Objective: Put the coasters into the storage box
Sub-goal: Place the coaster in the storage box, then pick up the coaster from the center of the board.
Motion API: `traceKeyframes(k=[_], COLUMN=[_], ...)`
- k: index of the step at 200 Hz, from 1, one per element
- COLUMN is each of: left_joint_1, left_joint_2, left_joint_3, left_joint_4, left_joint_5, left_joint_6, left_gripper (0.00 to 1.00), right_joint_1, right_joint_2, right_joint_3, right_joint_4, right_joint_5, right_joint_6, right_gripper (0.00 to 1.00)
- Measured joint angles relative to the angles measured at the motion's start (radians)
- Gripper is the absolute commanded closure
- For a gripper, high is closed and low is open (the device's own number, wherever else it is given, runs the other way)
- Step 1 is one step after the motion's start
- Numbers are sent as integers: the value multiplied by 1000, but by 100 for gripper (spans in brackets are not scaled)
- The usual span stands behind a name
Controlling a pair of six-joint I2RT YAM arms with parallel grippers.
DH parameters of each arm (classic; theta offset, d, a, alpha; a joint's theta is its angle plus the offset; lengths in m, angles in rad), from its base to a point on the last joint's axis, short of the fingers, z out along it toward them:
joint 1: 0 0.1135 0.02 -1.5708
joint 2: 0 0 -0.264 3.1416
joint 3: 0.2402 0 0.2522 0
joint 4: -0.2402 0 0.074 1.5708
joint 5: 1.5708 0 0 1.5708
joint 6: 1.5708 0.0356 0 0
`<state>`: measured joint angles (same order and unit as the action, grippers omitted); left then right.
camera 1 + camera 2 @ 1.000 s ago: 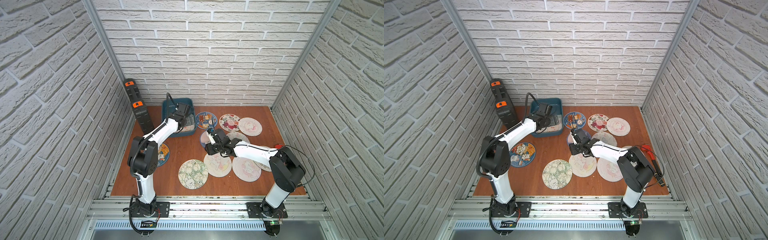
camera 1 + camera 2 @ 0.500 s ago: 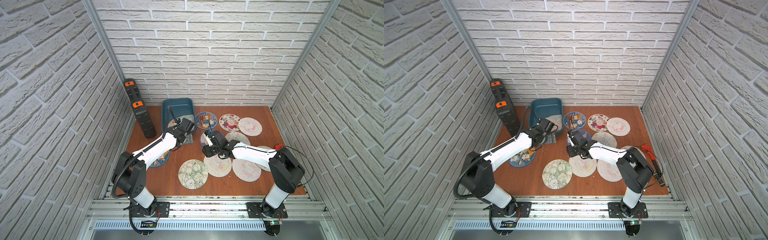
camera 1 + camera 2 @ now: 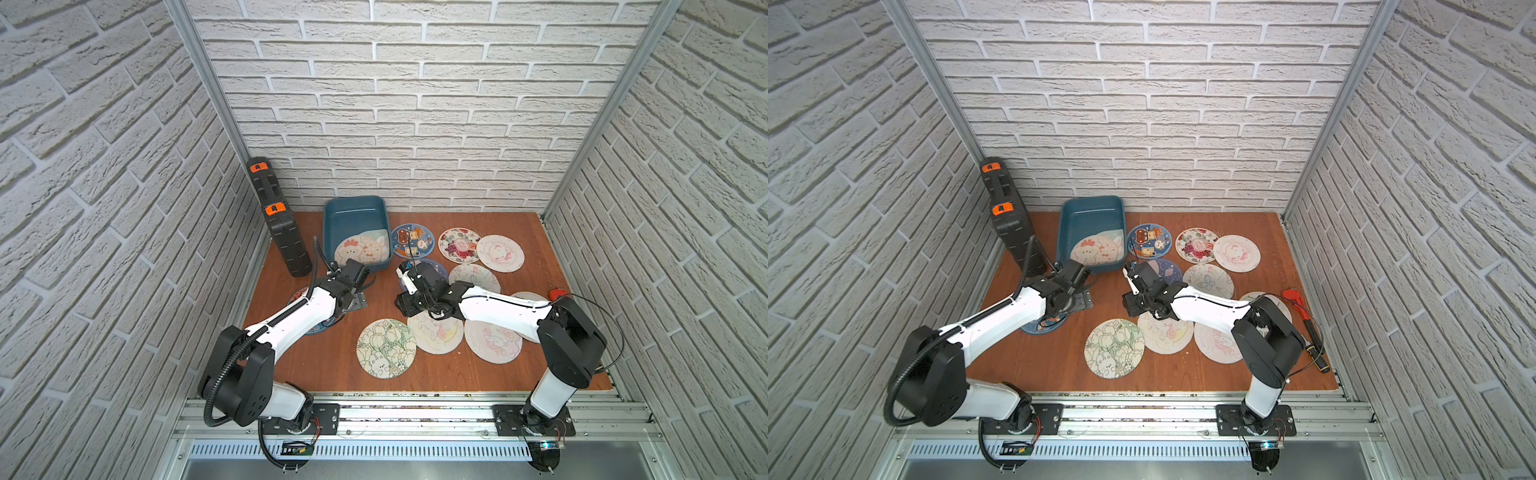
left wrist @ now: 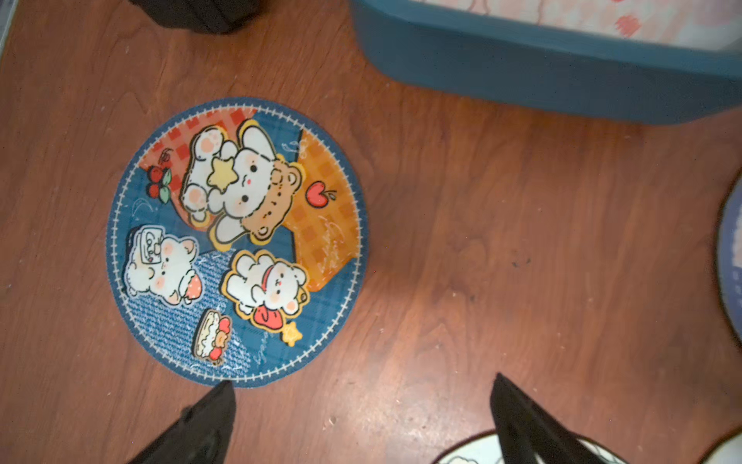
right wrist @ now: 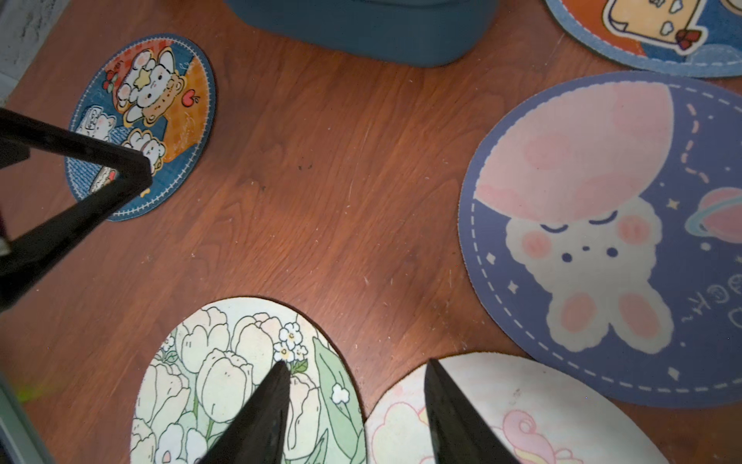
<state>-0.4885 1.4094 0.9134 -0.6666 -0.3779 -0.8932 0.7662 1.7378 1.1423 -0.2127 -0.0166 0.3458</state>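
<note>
A teal rectangular plastic tub (image 3: 353, 212) sits at the back of the reddish wooden tabletop (image 3: 328, 370), close to the rear wall, with a tall black hard case (image 3: 286, 237) upright just to its left. A pale round chick-print mat (image 3: 363, 251) lies inside the tub, toward its front wall. Right of the tub, a blue bear-print mat (image 3: 412, 242), a rose-print mat (image 3: 459, 245) and a pink bunny-print mat (image 3: 498, 253) run in a row. Front centre, a tulip-print mat (image 3: 386, 348) lies edge to edge with a cream unicorn-print mat (image 3: 436, 336). A navy sleeping-bunny mat (image 5: 602, 241) lies between them and the row. A second bear-print mat (image 4: 237, 241) lies front-left of the tub. A red-handled tool (image 3: 1296, 301) lies along the right edge.
</note>
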Motion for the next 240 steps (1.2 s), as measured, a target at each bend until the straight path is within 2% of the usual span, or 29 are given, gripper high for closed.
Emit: traceKeyframes(k=[65,162,240], left_joint_1=[92,140,178], left_joint_2=[50,190,211], left_joint_3=[-38,-34,-34], left_joint_4=[13,61,122], left_joint_5=[-3,-3,11], left_joint_6=[23,81,108], left_gripper=[2,2,10], right_joint_1=[43,46,46], right_joint_2=[59,75,75], right_joint_3=[43,43,43], right_joint_4=[19,19,18], right_joint_5=[-11,-3,16], right_joint_6=[6,10,10], right_gripper=[46,46,46])
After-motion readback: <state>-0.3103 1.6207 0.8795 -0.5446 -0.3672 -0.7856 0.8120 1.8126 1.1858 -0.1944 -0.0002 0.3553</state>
